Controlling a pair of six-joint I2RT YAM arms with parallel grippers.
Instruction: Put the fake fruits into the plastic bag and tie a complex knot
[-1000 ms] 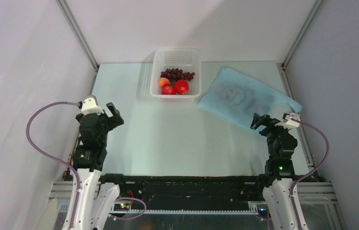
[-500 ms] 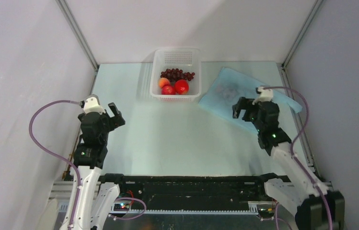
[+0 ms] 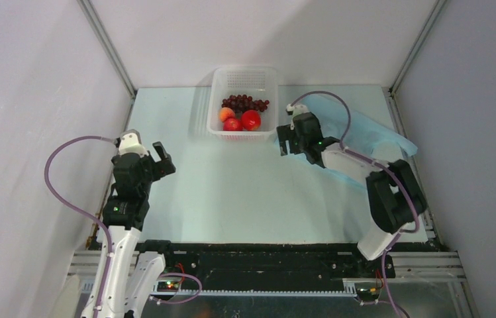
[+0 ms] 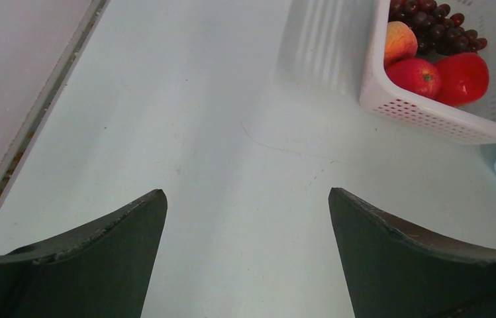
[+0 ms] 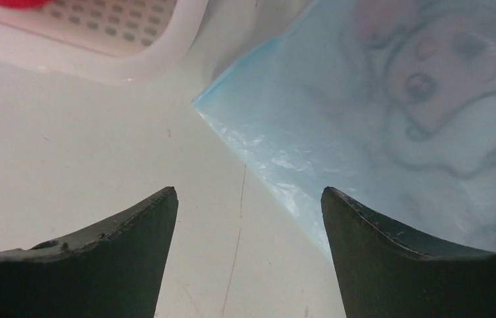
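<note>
Since the bag lies flat on the bench beside the basket holding the fruits, I hover my right fingers, spread wide, over its near corner for a pinch, while my left fingers hang open and empty well short of the basket.

Glossy red fruits, perforated plastic basket, filmy translucent bag.

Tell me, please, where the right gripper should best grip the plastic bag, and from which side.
Probably the corner nearest the basket: the plastic bag lies flat, so only edges offer purchase. The open right gripper faces that corner; come from that side, low along the table.
</note>
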